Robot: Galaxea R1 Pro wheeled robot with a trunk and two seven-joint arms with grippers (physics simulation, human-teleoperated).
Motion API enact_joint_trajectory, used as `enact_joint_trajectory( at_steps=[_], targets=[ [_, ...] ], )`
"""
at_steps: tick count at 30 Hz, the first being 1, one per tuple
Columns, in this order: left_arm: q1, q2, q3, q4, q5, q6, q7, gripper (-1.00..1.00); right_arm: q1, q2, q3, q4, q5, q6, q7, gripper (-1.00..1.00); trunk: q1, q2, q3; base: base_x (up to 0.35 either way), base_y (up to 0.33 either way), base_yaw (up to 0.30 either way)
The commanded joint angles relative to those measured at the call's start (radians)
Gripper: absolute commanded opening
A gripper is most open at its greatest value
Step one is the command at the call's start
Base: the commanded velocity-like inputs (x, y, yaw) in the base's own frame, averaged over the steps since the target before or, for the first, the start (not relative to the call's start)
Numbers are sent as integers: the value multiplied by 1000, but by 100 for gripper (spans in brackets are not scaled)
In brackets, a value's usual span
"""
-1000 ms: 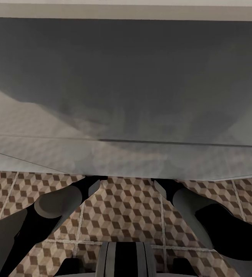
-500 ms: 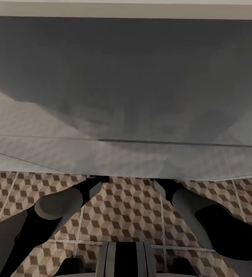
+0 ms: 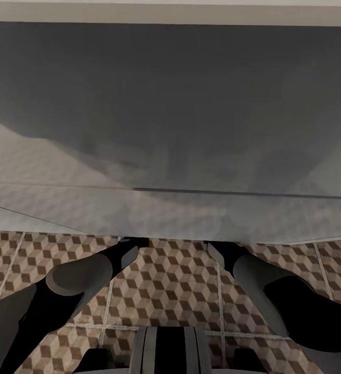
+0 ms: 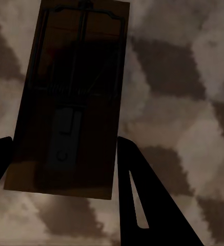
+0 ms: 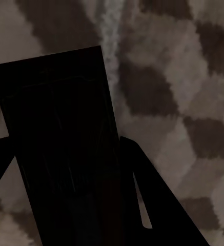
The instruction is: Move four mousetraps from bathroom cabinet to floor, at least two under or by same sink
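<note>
Brown wood and dark wire are showing in the left wrist view, where a flat tan-brown wooden mousetrap (image 4: 70, 102) is sitting between the black fingers of the left gripper (image 4: 60, 154), the jaws closing on its two long edges. In the right wrist view the right gripper (image 5: 65, 159) is pinching a second mousetrap (image 5: 60, 148), so deep in shadow that it is reading as a plain black rectangle. Next to nothing has changed over the last second: the head view is holding steady and the left forearm (image 3: 79, 278) has only crept a touch. By my reading both traps are being carried low, with neither let go yet. Under them the bathroom floor (image 3: 175, 280) is spreading out in large tiles of brown, beige and white cubes with pale grout lines, and whether either trap is touching it cannot be told. In the head view both forearms are reaching under a broad grey-white overhanging surface (image 3: 170, 104), glossy enough along its lower band to be mirroring the tile pattern. That could be the underside of a bathroom fixture, though which one cannot be told from here.
</note>
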Motion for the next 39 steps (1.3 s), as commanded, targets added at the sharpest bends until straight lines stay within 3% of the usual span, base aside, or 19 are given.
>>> enact_joint_trajectory(
  at_steps=[1,10,17,18,39],
  targets=[
    [-1,0,-7,-2,2,0,6,-100,-6,0,10,-8,-9,6,-6,-100,-1,0,0,0,0,0],
    [-1,0,-6,-2,2,2,6,-100,2,-2,8,-29,-14,29,-4,-100,-1,0,0,0,0,0],
    [-1,0,-6,-2,2,2,6,-100,10,-3,8,-52,-17,77,-4,-100,-1,0,0,0,0,0],
    [-1,0,-6,-2,2,2,6,-100,-11,-4,8,-85,-17,103,-4,-100,-1,0,0,0,0,0],
    [-1,0,-6,-2,2,2,6,-100,-13,-8,8,-83,-17,110,-4,-100,-1,0,0,0,0,0]
  ],
)
